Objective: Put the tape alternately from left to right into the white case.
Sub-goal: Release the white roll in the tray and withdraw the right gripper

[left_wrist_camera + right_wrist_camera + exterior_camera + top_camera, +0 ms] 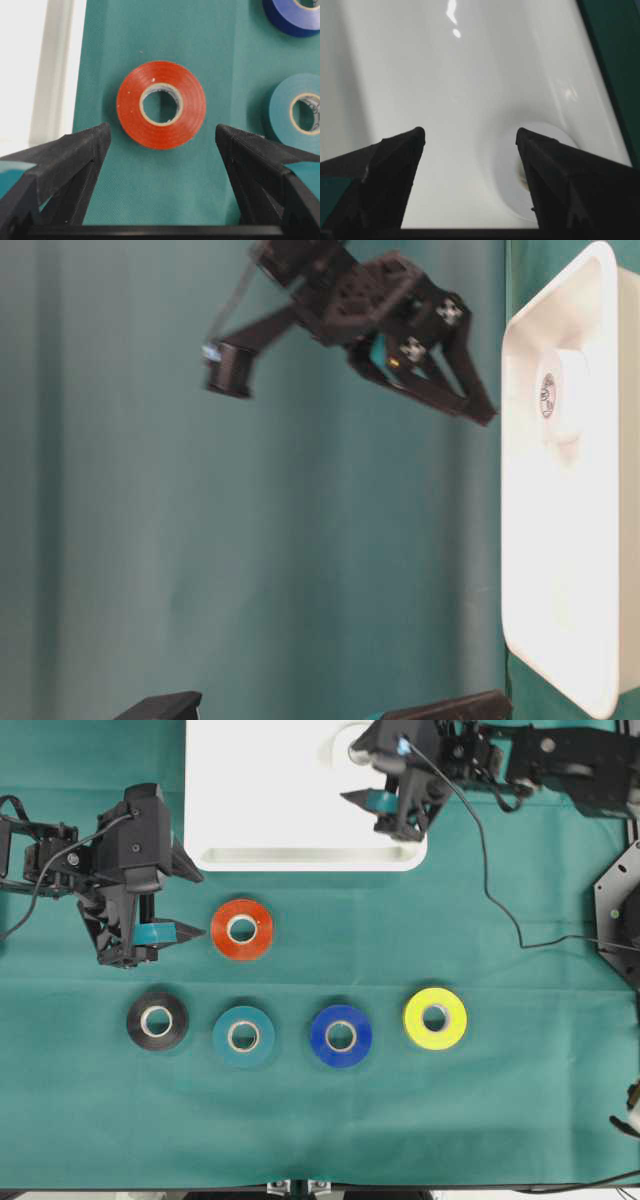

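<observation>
White case [270, 800] sits at the far side of the green cloth [320, 1120], middle. White roll [532, 170] lies flat inside it at the right end, close to the right wall; partly hidden under the right gripper in the overhead view, seen edge-on in the table-level view [560, 395]. Nothing else visible in the case.

Right gripper [385, 815] hangs over the right end of the case, jaws wide apart, holding nothing. In its wrist view the white roll lies below and just inside the right finger [570, 190], not touched as far as I can tell.

Left gripper [175, 900] is on the left, above the cloth, pointing right at the red roll [241, 928]. Jaws spread wide, empty. From its wrist camera the red roll [161, 105] is ahead of the fingertips and centred between them, apart from both fingers.

Other rolls lie flat on the cloth in a near row, left to right: black roll [157, 1020], teal roll [243, 1036], blue roll [341, 1036], yellow roll [435, 1018]. Red roll lies alone, between that row and the case, just near of the case's left end. All rolls are apart from each other.
</observation>
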### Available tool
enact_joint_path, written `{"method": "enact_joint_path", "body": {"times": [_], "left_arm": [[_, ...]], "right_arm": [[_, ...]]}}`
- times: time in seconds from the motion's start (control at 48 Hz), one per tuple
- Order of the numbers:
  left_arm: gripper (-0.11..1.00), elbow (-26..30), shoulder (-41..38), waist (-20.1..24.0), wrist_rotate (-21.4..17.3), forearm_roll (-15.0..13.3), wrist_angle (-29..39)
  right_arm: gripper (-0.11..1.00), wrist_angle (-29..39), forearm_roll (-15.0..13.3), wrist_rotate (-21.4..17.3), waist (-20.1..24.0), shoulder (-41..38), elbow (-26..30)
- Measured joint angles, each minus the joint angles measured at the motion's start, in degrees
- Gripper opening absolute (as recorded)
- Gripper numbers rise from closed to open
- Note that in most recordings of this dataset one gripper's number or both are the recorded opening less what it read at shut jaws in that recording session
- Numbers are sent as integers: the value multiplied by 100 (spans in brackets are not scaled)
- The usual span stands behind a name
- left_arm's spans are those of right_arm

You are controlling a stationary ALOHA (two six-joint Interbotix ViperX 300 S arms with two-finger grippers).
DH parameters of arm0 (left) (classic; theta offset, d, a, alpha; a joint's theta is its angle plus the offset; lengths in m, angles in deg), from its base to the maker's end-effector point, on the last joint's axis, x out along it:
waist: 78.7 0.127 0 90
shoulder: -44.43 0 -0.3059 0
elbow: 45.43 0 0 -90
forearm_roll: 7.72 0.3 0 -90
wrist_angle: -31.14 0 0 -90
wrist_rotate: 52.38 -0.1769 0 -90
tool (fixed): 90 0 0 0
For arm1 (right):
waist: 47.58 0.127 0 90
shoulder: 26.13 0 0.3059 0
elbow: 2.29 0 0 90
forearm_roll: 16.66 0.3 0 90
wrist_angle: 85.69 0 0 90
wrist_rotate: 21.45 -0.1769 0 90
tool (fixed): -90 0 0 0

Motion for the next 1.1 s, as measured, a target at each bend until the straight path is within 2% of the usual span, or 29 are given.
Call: {"method": "enact_joint_path", "body": {"times": [0.375, 0.625, 0.812, 1.104], "left_arm": [[65, 0, 0, 0, -9, 0, -9], [65, 0, 9, -18, 0, 0, -18], [65, 0, 0, -26, 0, 0, -18], [65, 0, 0, -35, 0, 0, -18]], "right_arm": [[80, -519, 9, -70, 1046, 791, -466], [79, -940, 9, -299, 1468, 940, -782], [79, -1011, 18, -439, 1775, 949, -949], [79, -1037, 18, -800, 1942, 958, -1222]]}}
